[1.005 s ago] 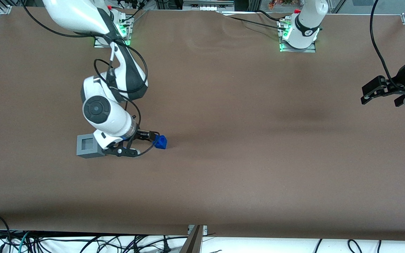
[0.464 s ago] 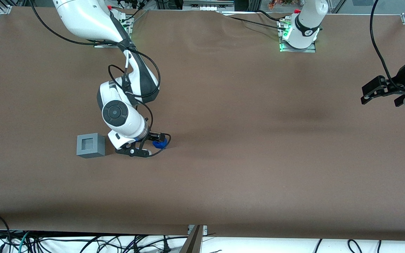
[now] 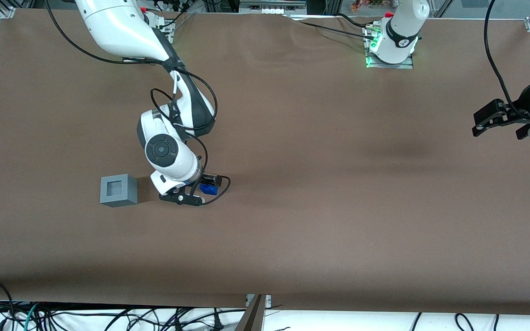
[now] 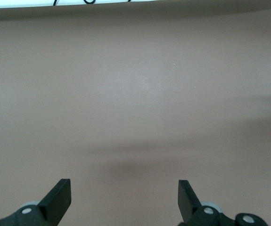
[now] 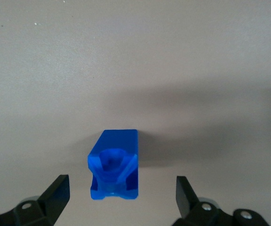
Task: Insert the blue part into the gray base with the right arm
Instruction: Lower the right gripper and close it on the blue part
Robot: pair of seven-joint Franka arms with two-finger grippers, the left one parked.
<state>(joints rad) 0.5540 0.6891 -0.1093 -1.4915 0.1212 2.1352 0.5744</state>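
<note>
Approach step. My gripper (image 5: 121, 195) hung spread wide over the blue part (image 5: 114, 165), which lay on the table beside the gray base (image 3: 118, 190). Next: descend, close squarely.

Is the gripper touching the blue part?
Apart. The right wrist view shows the gripper open, table showing between each finger and the blue part.

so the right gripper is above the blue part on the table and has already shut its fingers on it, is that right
Not quite. The gripper is above the blue part, which lies on the table, but its fingers are open, standing apart from the part on either side. The right wrist view shows the gaps.
</note>
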